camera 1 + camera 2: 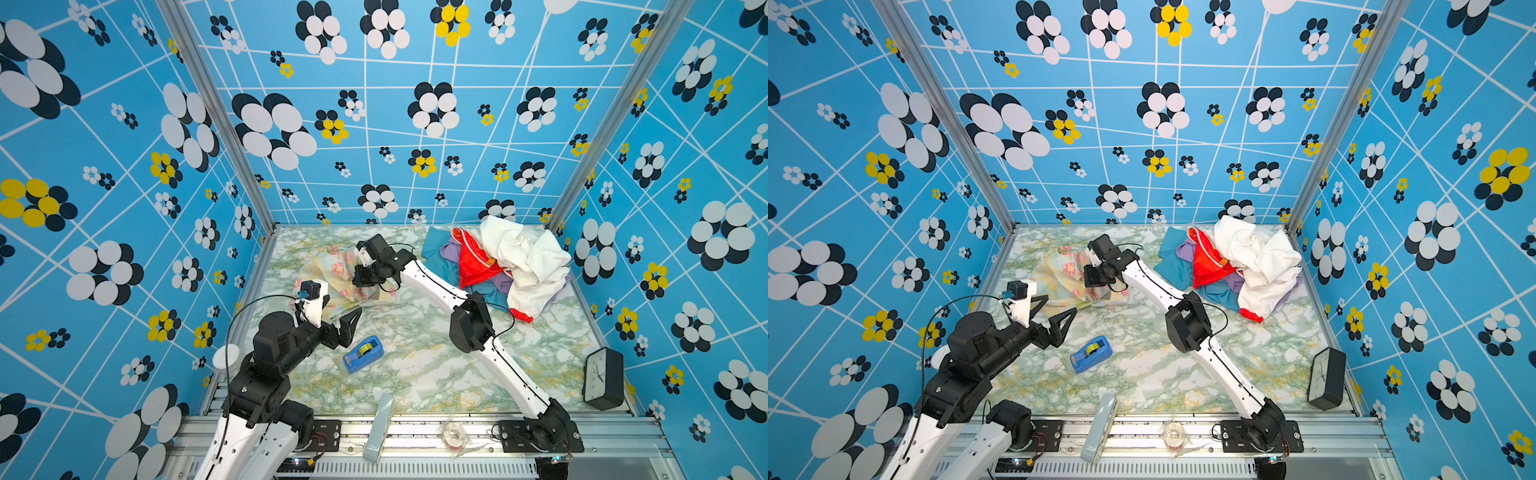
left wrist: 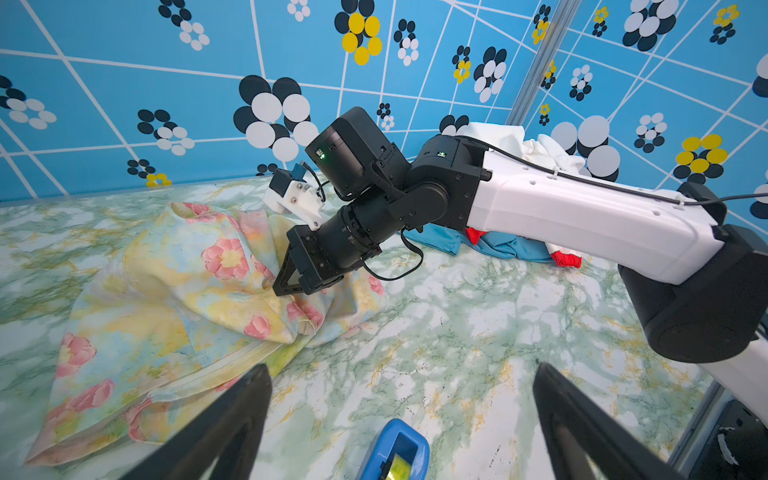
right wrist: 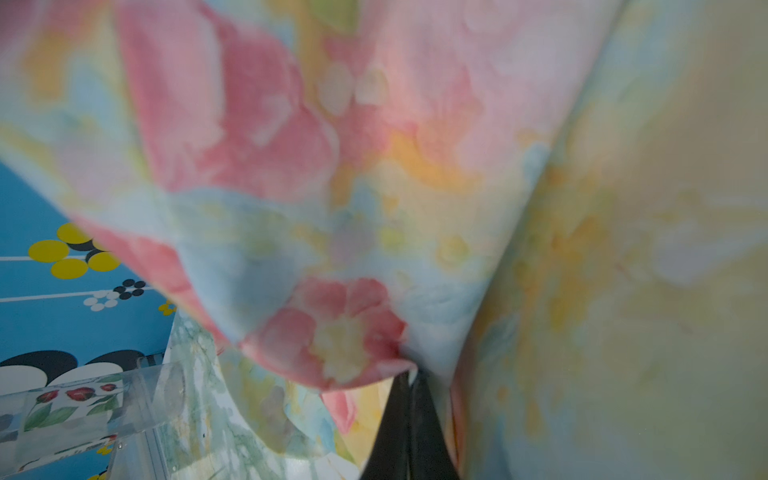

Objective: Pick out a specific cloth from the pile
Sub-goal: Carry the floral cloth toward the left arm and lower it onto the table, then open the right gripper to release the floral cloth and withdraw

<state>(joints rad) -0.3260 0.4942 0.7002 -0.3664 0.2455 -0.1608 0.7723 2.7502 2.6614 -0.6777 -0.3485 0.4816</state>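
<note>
1. I've got the right gripper (image 2: pixel 286 286) pinched tight on a fold of the cloth (image 2: pixel 174 291), jaws fully together on thin flowered fabric. In the right wrist view the fingertips (image 3: pixel 409 399) meet right at a pink bloom. The bite looks small to me, so a sharp pull could slide the fabric straight out.

2. The cloth (image 1: pixel 332 270) lies on the table (image 1: pixel 415 374) at the left rear, well apart from the pile (image 1: pixel 503 266) in the back right corner. Most of it rests crumpled on the marble top, so lifting means dragging its weight against the surface, and that load goes straight onto that one pinch.

3. My left gripper (image 2: pixel 399 415) hangs with jaws wide apart and nothing between them, just beside the cloth's near edge. If I bring it in carelessly it could pin the hem while the right arm pulls, and the cloth tears free or stretches.

4. The blue tape dispenser (image 1: pixel 363 354) sits near the left gripper. A low sweep could knock it across the table.

5. My right arm (image 1: pixel 436 291) passes close by the pile's near edge, where a red-tipped piece (image 1: pixel 521 316) trails out. Swinging back that way risks snagging it and dragging pile cloths along.
</note>
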